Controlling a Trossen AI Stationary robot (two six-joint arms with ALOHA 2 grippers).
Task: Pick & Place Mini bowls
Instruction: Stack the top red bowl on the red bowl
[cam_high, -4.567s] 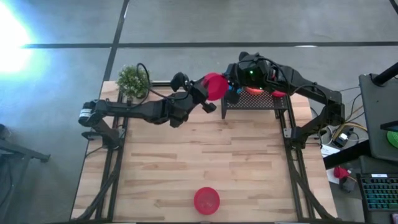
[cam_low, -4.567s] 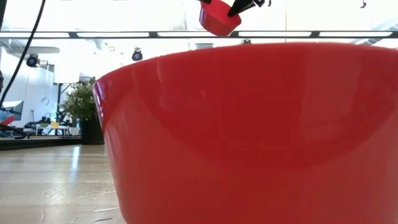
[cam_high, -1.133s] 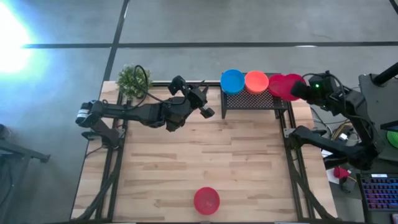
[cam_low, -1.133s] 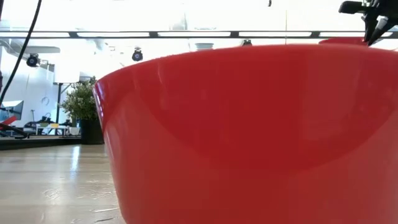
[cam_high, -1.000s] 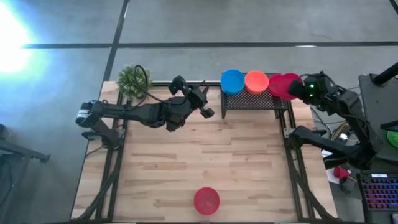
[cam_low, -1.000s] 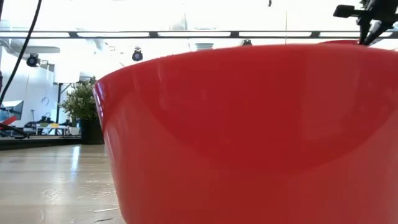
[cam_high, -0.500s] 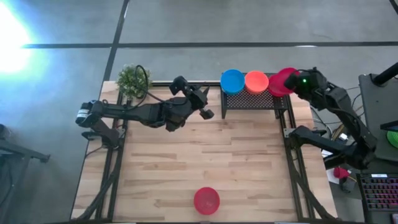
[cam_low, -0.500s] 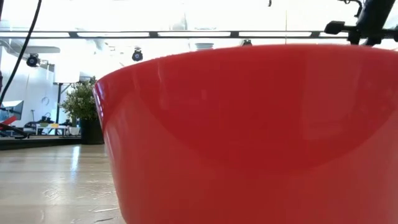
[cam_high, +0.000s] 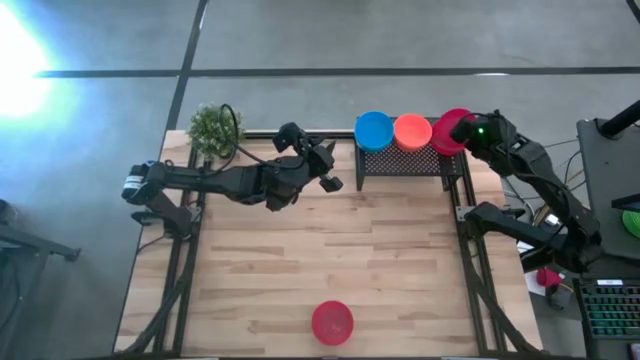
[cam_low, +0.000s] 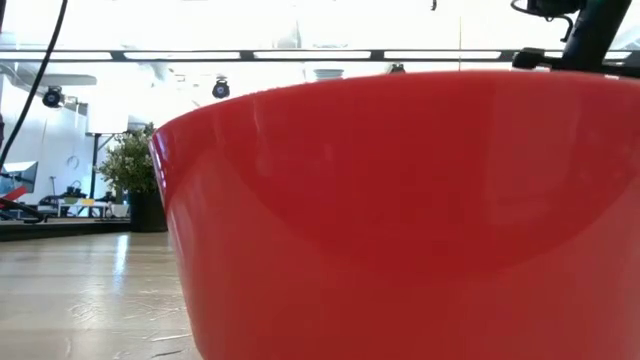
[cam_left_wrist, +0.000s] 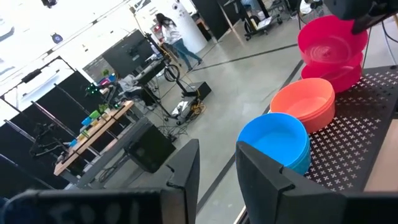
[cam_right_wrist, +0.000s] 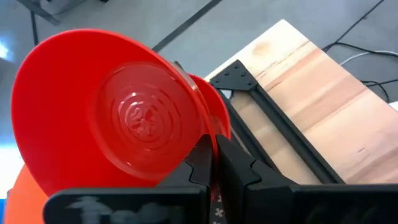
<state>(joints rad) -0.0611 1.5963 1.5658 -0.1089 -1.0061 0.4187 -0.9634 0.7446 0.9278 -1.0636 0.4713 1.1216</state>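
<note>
Nearest the front edge of the pale wooden table (cam_high: 300, 260), one small round red plastic bowl (cam_high: 332, 322) sits alone, so close to the low camera that it fills that view; nothing touches it, and it waits its turn.

Farther in, over the middle-left of the table, the left gripper (cam_high: 322, 160) hangs idle near the black perforated metal stand (cam_high: 405, 160), its fingers parted and empty in its own wrist view, with a small green potted plant (cam_high: 215, 128) behind it at the far-left corner.

At the far edge, the action. On top of the stand sit a blue plastic bowl stack (cam_high: 373, 129), an orange plastic bowl stack (cam_high: 411, 129) and a red stack (cam_left_wrist: 339, 73) at the right end. The right gripper (cam_right_wrist: 214, 163) is clenched on the rim of a tilted red plastic bowl (cam_right_wrist: 115, 109), pinching the thin wall between its two fingers, and holds it just above and partly over the red stack.

The step in hand looks like seating this bowl onto the red pile. To do it well, the wrist should probably roll the bowl level first, since it hangs steeply tipped. Then centre it over the bowl below before lowering, as an offset drop could slide off the stand's right edge. Releasing only once the bowl nests would keep the pile from tipping, and a straight upward retreat should avoid catching the rim.
</note>
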